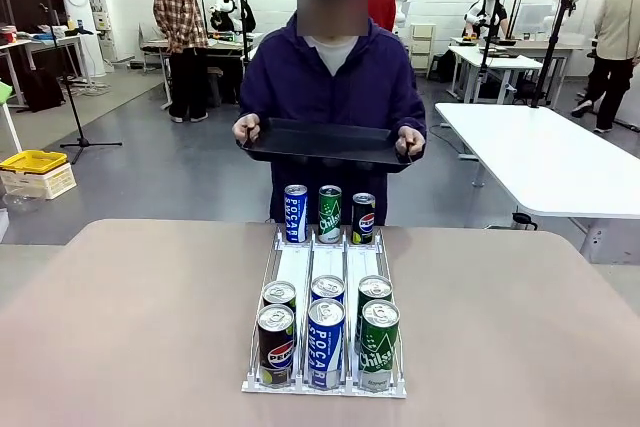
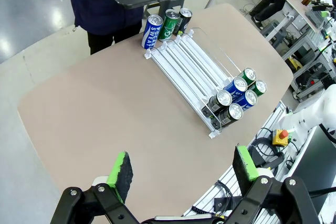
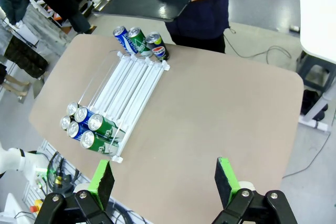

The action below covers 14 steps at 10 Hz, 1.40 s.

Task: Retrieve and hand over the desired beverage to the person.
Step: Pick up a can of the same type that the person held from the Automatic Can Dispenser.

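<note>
Person: stands at the far side of the worktop (image 1: 130,317), facing the robot, in a dark hooded jacket (image 1: 335,77).
Tray: black and flat (image 1: 325,139), held at about waist height just beyond the worktop's far edge; its long axis runs left to right, with one hand (image 1: 247,129) on one short end and the other hand (image 1: 410,140) on the opposite end.
Rack: a white three-lane rack (image 1: 325,267) in the middle of the worktop, its long axis running from the robot's side towards the person.
Far cans: three stand upright side by side at the rack's far end, one per lane, tops up, long axes vertical, print facing the robot. From the robot's left these are the far blue can (image 1: 296,213), the far green can (image 1: 330,213) and the far black can (image 1: 364,217).
Near cans: six stand upright at the rack's near end, two deep in each lane. The front row is the near black can (image 1: 276,345), the near blue can (image 1: 326,343) and the near green can (image 1: 378,344), each touching the can behind it.
Middle of rack: the lanes between the two groups are bare.
Left pincer: jaws spread wide with nothing between them (image 2: 182,167), high over the worktop's near left part, well apart from the rack.
Right pincer: jaws likewise spread wide and gripping nothing (image 3: 165,179), high over the near right part, well apart from the cans.
</note>
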Available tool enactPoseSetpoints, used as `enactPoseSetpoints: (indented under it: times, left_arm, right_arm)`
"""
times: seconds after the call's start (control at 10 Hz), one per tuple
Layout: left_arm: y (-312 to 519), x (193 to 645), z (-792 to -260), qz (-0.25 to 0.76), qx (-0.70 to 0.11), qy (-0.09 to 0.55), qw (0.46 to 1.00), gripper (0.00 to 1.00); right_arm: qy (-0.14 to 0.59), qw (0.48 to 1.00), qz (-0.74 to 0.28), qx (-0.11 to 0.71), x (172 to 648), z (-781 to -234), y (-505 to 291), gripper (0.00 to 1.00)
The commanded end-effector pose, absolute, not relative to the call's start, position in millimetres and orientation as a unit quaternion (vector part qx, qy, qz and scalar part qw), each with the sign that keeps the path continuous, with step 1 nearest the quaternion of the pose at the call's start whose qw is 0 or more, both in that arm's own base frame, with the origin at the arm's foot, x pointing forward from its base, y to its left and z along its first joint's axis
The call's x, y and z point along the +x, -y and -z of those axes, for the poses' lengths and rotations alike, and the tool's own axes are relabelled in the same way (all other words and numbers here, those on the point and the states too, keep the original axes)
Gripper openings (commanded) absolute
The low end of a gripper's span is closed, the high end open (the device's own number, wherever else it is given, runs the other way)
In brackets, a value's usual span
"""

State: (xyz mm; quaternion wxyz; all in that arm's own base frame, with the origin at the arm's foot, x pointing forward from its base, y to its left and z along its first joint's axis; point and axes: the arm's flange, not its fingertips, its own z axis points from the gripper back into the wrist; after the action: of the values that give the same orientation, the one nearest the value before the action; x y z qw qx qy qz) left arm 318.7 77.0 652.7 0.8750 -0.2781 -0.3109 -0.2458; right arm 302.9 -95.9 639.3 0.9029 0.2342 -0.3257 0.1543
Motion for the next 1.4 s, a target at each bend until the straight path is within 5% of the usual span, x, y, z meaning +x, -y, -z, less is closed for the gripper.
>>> enactPoseSetpoints:
  times: [0.0,1.3]
  left_arm:
    - [-80.3,318.7,-653.8,0.256,-0.271,0.309,0.875,1.00]
    - [-80.3,318.7,-653.8,0.256,-0.271,0.309,0.875,1.00]
  right_arm:
    - [0.326,0.900,-0.162,0.239,301.9,-639.3,96.4,1.00]
    - [0.326,0.900,-0.162,0.239,301.9,-639.3,96.4,1.00]
